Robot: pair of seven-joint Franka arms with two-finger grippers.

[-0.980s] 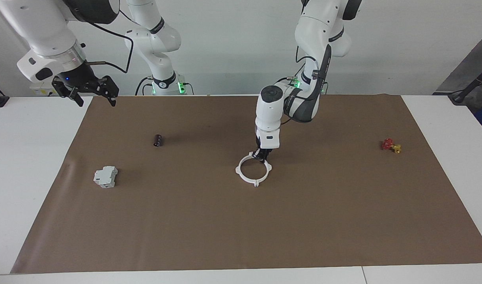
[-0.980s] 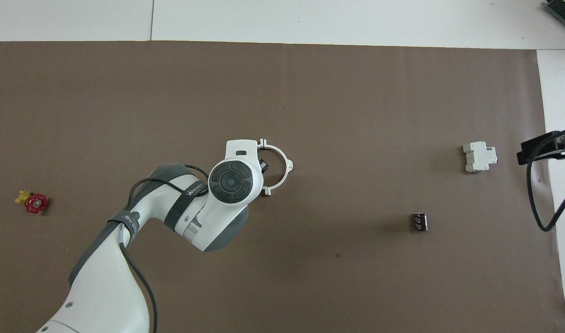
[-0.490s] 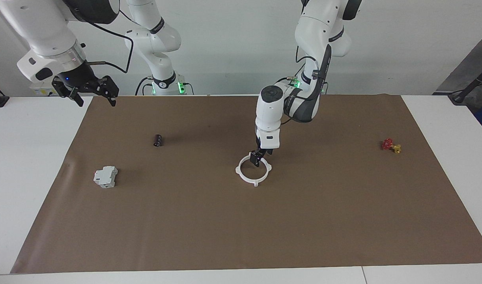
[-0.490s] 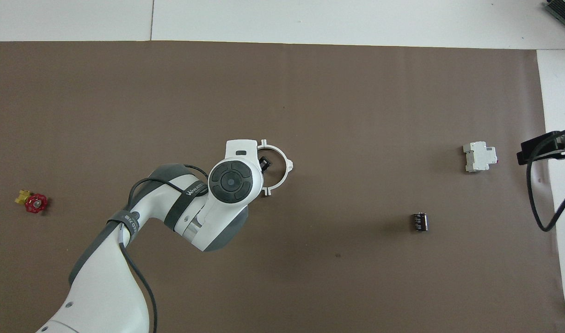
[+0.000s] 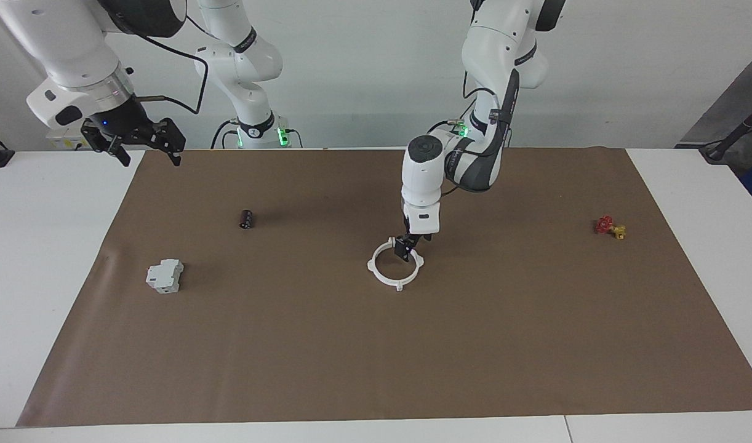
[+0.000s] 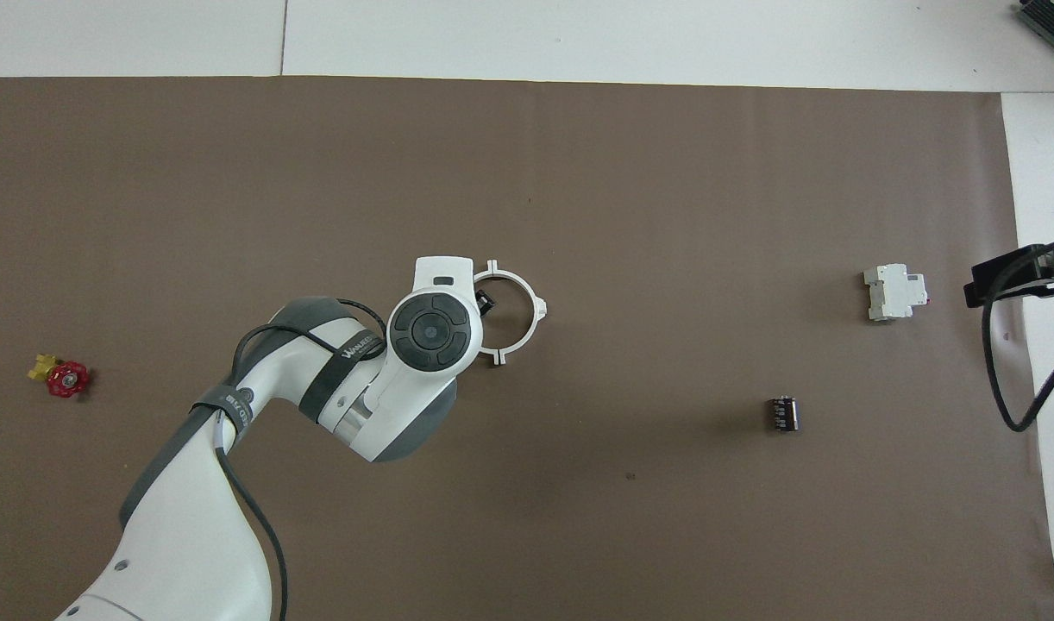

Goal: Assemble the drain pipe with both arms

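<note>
drain pipe (image 5: 396,264): white plastic | mat (image 5: 376,344): matt brown paper

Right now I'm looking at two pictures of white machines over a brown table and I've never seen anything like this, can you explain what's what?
These are two white jointed robot arms, each ending in a black two-finger gripper. One picture faces the robots from across the table; the other looks steeply down from above their end.

On the brown paper mat lies a thin white plastic ring made of two half-rings, in the middle. The left gripper is open just over the ring's edge nearest the robots and holds nothing. The right gripper waits, open and empty, over the mat's corner at its own end.

Toward the right arm's end lie a small dark cylinder and a grey-white boxy block. Toward the left arm's end lies a small red and yellow part.
</note>
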